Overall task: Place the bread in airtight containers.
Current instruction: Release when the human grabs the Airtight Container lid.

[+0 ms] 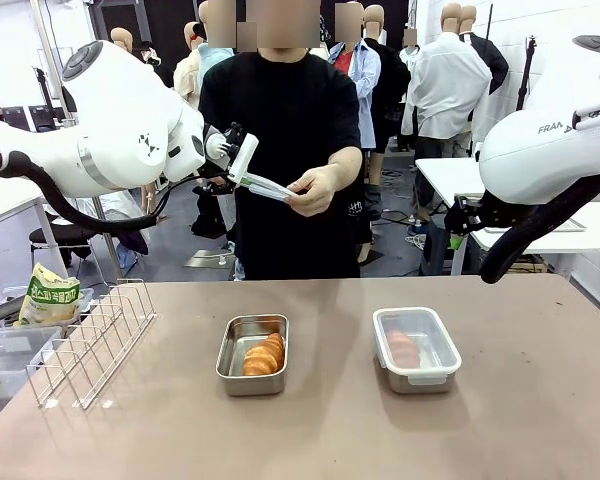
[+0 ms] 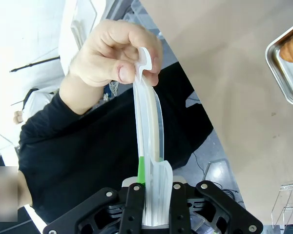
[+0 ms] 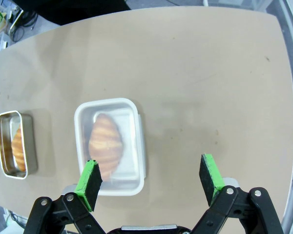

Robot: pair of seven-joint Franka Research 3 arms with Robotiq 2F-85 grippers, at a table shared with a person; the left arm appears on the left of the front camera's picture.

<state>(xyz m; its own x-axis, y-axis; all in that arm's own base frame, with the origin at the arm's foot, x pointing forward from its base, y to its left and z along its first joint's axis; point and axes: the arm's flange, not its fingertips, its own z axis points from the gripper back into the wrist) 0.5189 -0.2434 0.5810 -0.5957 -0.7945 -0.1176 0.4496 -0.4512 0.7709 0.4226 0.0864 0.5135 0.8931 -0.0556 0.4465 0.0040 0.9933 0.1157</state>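
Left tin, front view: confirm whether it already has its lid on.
No. The left tin sits open with a roll showing, while its lid is held between the left end effector and the person's hand.

Grey floor (image 1: 195, 262), white side table (image 1: 450, 180), bright even room light

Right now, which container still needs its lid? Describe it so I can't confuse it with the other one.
On the brown table, two steel tins sit side by side in front of the person. The open tin is the one nearer the wire rack, with a bare golden roll showing inside. The lidded tin beside it has a translucent cover clouding its roll.
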